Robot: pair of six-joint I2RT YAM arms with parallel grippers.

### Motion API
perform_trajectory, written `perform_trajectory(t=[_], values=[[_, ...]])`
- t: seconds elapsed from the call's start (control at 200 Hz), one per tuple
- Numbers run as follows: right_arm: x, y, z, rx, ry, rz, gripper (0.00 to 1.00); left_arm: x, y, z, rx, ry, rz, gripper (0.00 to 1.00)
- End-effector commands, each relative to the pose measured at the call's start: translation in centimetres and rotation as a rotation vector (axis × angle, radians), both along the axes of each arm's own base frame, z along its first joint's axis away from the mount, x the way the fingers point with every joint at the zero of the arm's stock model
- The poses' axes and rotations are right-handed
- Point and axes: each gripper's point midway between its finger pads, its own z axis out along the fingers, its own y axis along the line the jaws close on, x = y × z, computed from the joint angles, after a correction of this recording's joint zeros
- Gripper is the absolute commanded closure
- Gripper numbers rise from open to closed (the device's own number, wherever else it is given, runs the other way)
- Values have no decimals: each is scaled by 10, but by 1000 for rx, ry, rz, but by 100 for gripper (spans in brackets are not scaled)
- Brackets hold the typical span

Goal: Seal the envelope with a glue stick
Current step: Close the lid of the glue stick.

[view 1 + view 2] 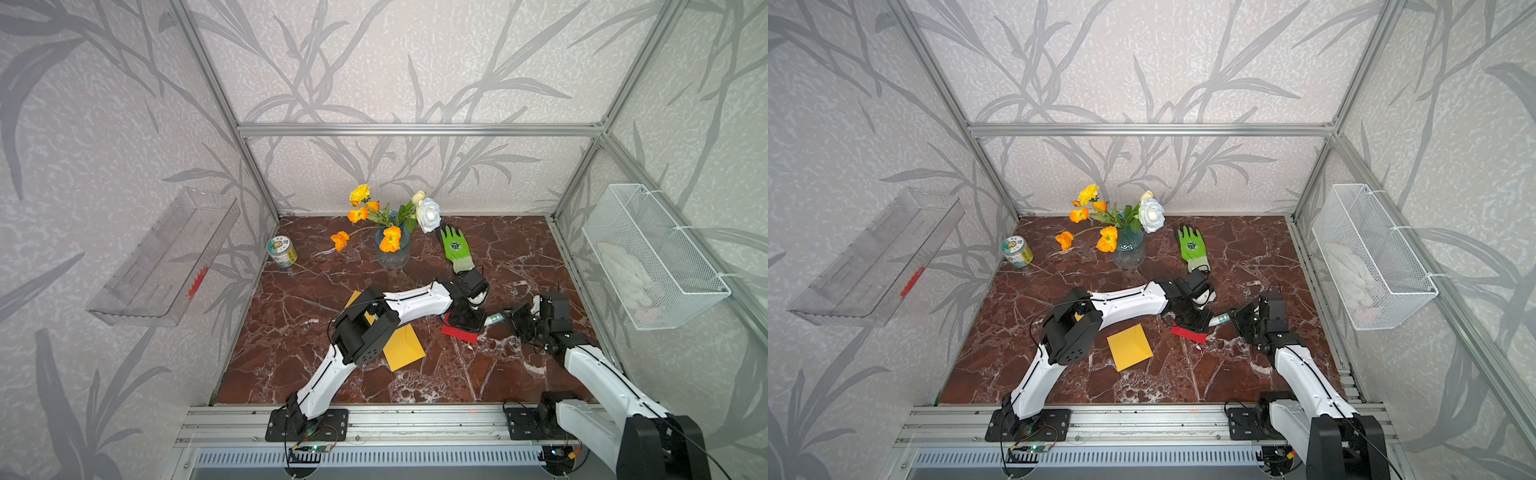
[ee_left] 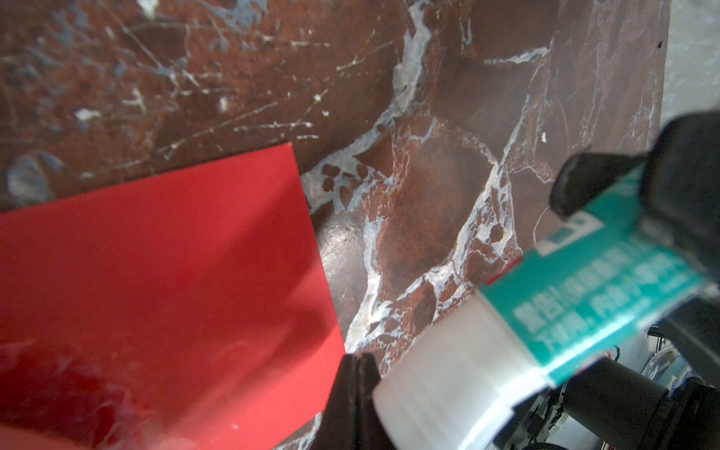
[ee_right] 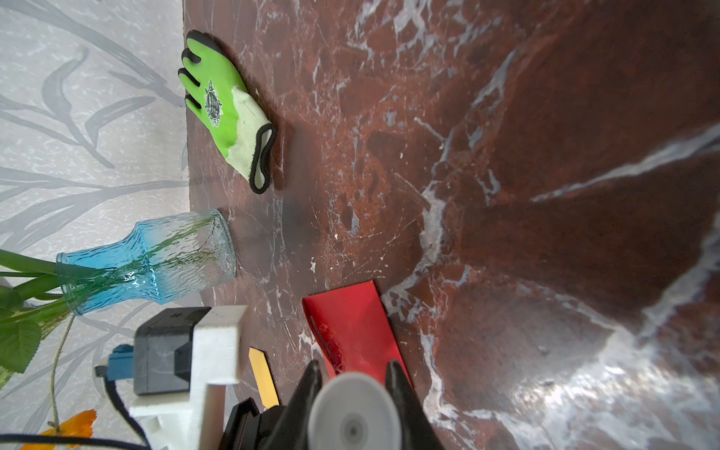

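Envelopes lie on the marble tabletop (image 1: 519, 249): the yellow envelope (image 1: 1129, 347) flat nearest the arm bases, the red envelope (image 2: 156, 292) just beyond. Over the red one's edge hangs the left gripper (image 2: 356, 364), jaws pressed together on nothing, beside the white cap of the glue stick (image 2: 545, 339). The right gripper (image 3: 352, 368) clamps that stick by its teal label. Farther back sit 1 green glove (image 3: 222, 105) and 1 blue glass vase (image 3: 156, 261).
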Motion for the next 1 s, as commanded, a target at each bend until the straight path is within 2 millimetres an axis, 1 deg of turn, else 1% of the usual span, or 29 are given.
perform_trajectory(t=[0.0,0.185,0.56,0.995], values=[[-1,3,2,21,-12,17,100,-1,-3,2,-22,-9,-19,97],[-1,1,1,29,-11,11,100,-1,-2,1,-22,-4,-18,96],[0,3,-2,71,-5,-1,100,-1,-3,3,-34,-4,-18,97],[-2,10,-7,142,17,-4,100,2,-3,6,-41,-21,-10,96]])
